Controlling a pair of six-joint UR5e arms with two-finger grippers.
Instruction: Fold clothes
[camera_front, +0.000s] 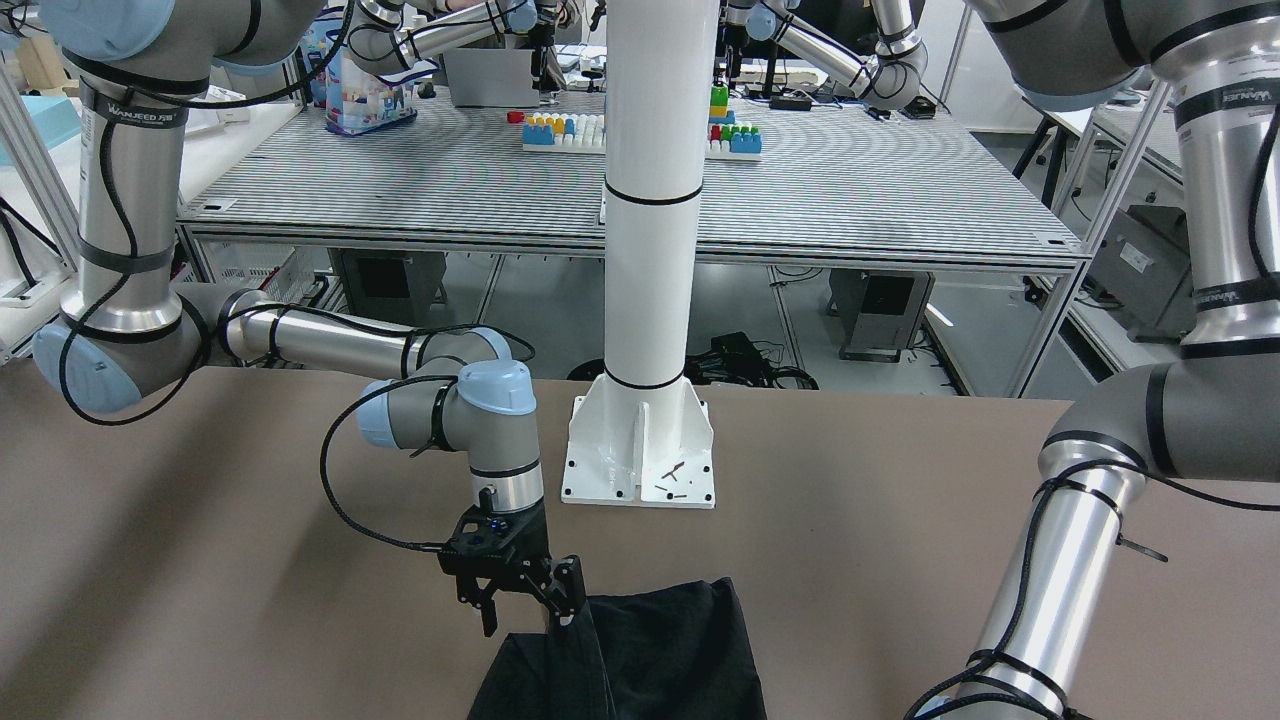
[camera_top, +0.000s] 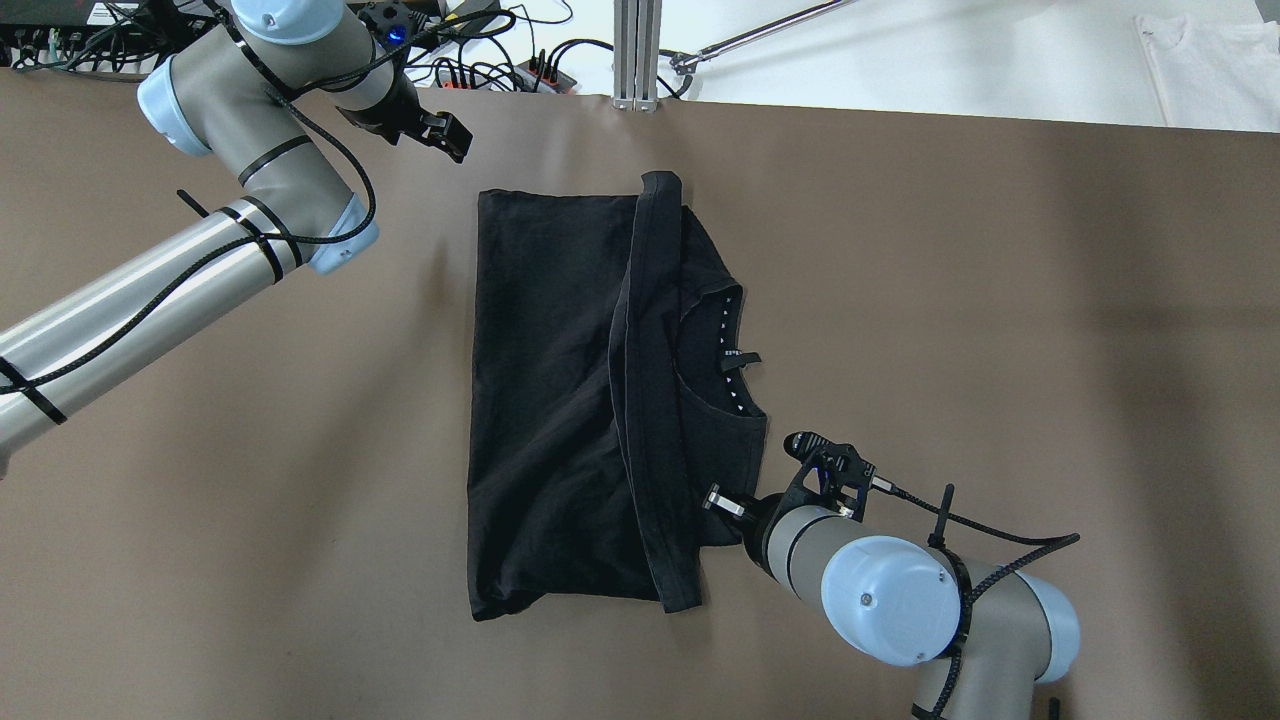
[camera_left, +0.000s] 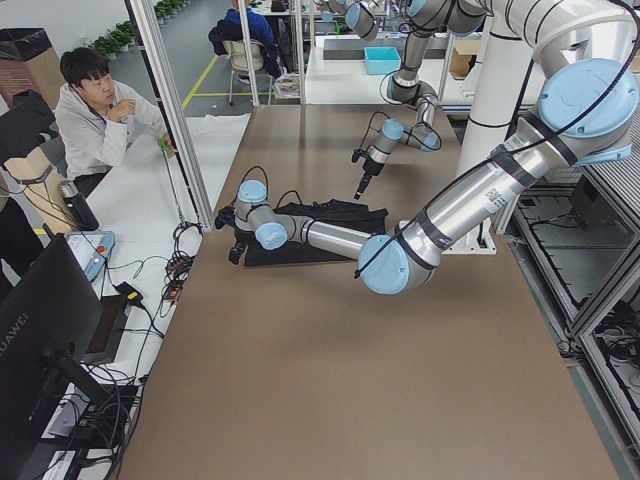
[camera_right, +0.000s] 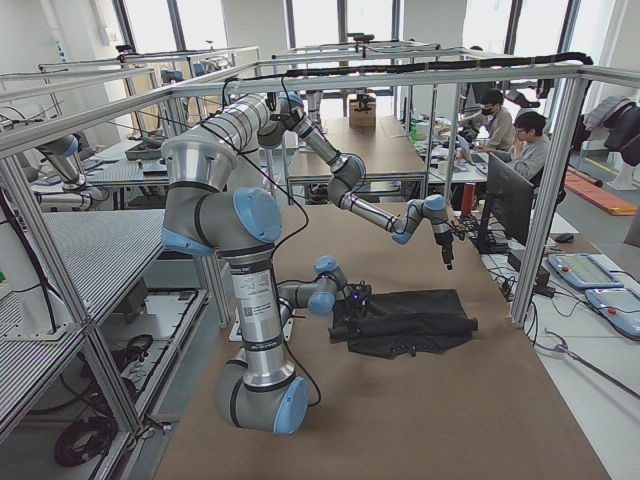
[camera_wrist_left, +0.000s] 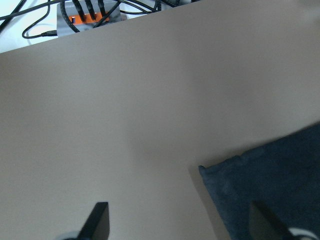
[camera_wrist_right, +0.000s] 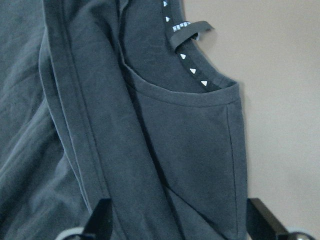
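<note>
Clothes (camera_top: 560, 400) here means one black t-shirt, lying flat in the middle of the brown table (camera_top: 1000, 350), out in front of the white pillar (camera_front: 650, 250). One side is flopped over the body, so a long hemmed edge runs down the length of it. The neckline shows on the robot's right side (little white triangles on the collar tape, plus a small tag (camera_wrist_right: 190, 30)).

Right hand (camera_front: 527, 622) is down low at the shirt's near right corner, just by the collar. Its fingers (camera_wrist_right: 102, 220) are spread wide and the fabric sits between them in its wrist view, with nothing pinched. Can't tell if a tip is actually touching the cloth.

Left hand (camera_top: 447, 135) hangs above the table near the shirt's far left corner, spread wide too and holding nothing. Its wrist view is mostly bare table, with just that corner poking in.
</note>
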